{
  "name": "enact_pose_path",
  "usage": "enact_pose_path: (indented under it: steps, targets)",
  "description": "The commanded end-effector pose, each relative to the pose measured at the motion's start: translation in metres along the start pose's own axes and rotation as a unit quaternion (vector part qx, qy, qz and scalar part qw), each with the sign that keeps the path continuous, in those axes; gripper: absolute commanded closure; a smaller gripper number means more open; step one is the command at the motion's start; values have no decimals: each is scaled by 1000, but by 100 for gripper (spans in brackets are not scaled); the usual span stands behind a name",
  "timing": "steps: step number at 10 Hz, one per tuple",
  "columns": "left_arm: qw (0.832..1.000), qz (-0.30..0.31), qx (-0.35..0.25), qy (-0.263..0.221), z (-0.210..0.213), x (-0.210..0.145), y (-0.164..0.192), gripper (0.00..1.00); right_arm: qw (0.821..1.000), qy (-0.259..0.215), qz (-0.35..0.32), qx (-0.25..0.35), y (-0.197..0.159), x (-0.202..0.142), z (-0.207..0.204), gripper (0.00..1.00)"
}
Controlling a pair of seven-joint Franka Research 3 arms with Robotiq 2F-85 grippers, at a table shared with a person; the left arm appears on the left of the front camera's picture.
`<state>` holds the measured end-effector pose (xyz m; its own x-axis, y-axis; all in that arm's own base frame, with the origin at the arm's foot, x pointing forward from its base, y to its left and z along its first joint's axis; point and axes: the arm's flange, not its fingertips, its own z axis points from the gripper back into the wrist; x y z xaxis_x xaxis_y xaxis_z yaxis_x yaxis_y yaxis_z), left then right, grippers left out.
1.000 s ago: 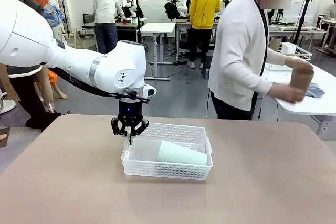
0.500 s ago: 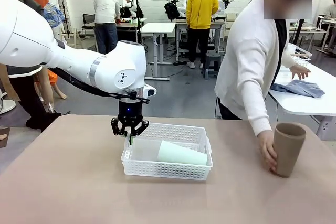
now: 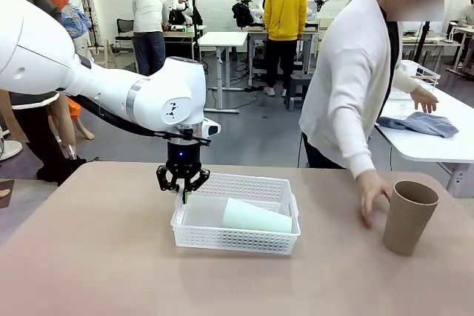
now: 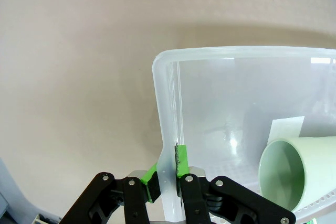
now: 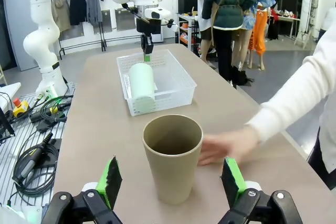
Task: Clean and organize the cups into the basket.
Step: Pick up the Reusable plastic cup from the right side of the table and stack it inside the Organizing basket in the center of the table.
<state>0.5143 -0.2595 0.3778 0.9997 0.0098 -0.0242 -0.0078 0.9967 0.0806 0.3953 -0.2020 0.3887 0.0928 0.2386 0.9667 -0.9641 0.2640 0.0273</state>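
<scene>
Nearest, the right gripper (image 5: 172, 182) is seen with jaws spread wide, lined up on a tan-brown cup (image 5: 173, 157) just ahead and not touching it. The cup is stood upright, mouth up, on the worktop (image 3: 111, 257), which is judged a set-up for a side grasp. A person's hand (image 3: 370, 194) is drawing back just beside that cup, apart from it, so the cup appears left for pickup. Farther on, the mint green cup (image 3: 255, 217) is laid on its side inside the white lattice basket (image 3: 237, 240), likely so it fits flat. Near the middle of the basket's far short side its wall is pinched by the left gripper (image 3: 182, 195), probably to steady it. No brand or writing can be read; a blank white patch (image 4: 287, 128) is noted on the basket floor.
</scene>
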Motion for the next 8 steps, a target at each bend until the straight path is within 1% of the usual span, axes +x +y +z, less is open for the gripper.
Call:
enact_pose_path:
  steps: [1, 4, 6, 7, 8]
  targets:
    - [1000, 1, 1, -1, 1, 0, 0, 100, 1000, 3, 0, -6, 3, 2, -2, 0]
    - [1000, 1, 1, -1, 1, 0, 0, 100, 1000, 0, 0, 0, 0, 0, 0, 0]
    - [1000, 1, 1, -1, 1, 0, 0, 100, 999, 35, -14, 27, -9, -28, -33, 0]
    - [1000, 1, 1, -1, 1, 0, 0, 100, 998, 34, -16, 42, -11, -43, -39, 0]
    - [1000, 1, 1, -1, 1, 0, 0, 100, 998, 36, -6, 59, -11, -51, -44, 0]
